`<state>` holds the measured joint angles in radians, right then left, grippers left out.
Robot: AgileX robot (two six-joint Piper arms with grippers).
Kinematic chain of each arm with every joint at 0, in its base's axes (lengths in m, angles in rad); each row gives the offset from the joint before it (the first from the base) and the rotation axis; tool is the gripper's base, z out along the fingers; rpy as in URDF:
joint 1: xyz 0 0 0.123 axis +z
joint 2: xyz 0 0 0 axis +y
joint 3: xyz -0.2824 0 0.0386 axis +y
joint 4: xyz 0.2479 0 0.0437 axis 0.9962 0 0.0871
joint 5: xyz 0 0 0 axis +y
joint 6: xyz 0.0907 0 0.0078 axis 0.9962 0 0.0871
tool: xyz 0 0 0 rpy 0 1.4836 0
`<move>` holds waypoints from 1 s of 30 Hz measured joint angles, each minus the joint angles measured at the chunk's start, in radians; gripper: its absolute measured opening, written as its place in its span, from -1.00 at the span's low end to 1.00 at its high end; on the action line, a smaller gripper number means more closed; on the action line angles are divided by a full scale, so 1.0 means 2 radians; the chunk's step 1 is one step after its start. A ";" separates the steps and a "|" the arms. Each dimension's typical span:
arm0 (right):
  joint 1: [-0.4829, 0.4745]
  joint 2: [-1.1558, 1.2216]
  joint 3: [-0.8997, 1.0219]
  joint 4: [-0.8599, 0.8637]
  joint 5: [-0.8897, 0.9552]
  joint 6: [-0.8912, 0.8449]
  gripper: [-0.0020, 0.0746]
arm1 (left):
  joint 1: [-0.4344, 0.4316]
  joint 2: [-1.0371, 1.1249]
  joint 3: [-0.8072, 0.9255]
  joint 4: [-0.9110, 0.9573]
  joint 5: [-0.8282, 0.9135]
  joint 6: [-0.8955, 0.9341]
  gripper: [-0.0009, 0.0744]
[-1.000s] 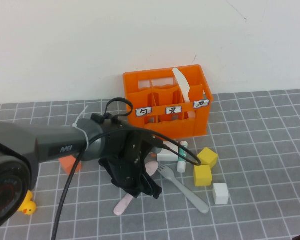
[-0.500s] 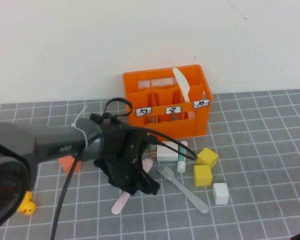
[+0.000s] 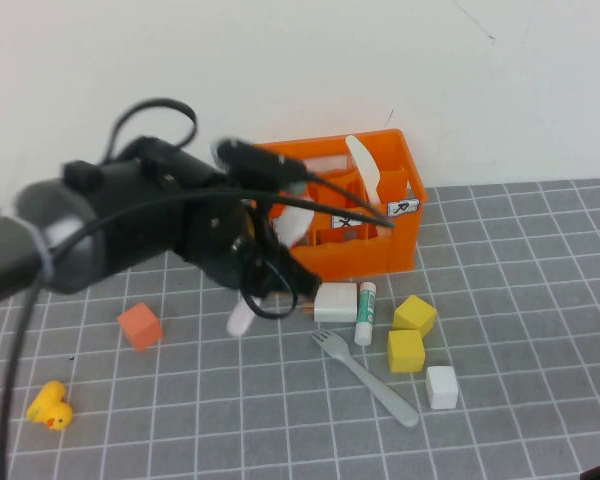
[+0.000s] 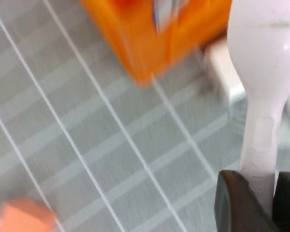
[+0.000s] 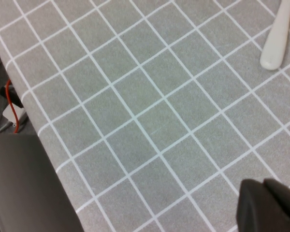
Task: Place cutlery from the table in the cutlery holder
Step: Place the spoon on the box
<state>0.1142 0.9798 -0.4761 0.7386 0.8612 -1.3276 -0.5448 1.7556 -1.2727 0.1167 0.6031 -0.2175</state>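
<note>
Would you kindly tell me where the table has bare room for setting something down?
Free: tiles right of the white cube, and between duck and fork. Crowded: before the cutlery holder, where the left hand holds the spoon. The right hand is parked.

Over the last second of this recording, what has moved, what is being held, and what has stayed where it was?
The left gripper, shut on the pink spoon, has lifted it off the table and swung up towards the cutlery holder. The knife still stands in the holder; the fork, glue stick and blocks have not moved. The right gripper stays shut, well above bare tiles near the table's edge.
</note>
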 joint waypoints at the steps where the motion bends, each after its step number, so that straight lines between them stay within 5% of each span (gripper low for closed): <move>1: 0.000 0.000 0.000 0.000 -0.001 0.000 -0.95 | 0.000 -0.010 0.001 0.006 -0.007 0.000 -0.64; 17: 0.000 0.000 0.000 0.001 -0.007 0.000 -0.95 | 0.003 -0.043 0.003 0.074 -0.271 -0.045 -0.64; 30: 0.000 0.000 0.000 0.001 -0.008 0.000 -0.95 | 0.065 0.004 0.023 0.029 -0.460 -0.049 -0.64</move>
<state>0.1142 0.9798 -0.4761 0.7402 0.8452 -1.3276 -0.4151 1.7638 -1.2269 0.1743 -0.3173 -0.3161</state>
